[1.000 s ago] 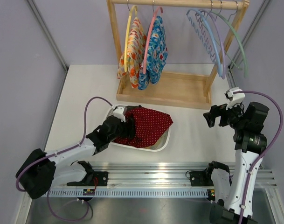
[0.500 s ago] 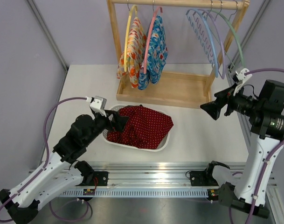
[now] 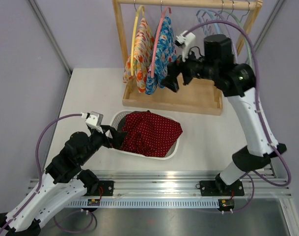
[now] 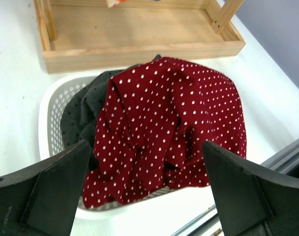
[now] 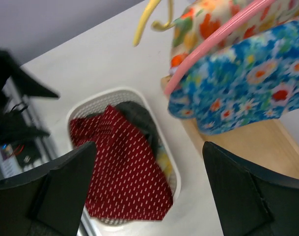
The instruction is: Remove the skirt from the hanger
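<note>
Spreads right fingers (image 5: pixel 66 189), empty, near the blue skirt (image 5: pixel 242 93) on the pink hanger (image 5: pixel 223 43), with left fingers (image 4: pixel 56 191) released by the basket (image 4: pixel 47 123).

The rack (image 3: pixel 188 96) is pale bare wood, matt, with visible grain; the pink hanger (image 3: pixel 156 42) and the yellow hanger (image 3: pixel 133 44) are smooth plastic with a slight gloss; the blue floral skirt (image 3: pixel 165 49) and the orange floral garment (image 3: pixel 142 54) are thin printed cloth; the basket (image 4: pixel 48 123) is white perforated plastic; the red dotted cloth (image 4: pixel 178 123) is soft, matt and creased; the dark grey cloth (image 4: pixel 85 105) is dull; the table (image 3: pixel 90 88) is smooth matt white; the rail (image 3: pixel 159 184) is brushed metal.
</note>
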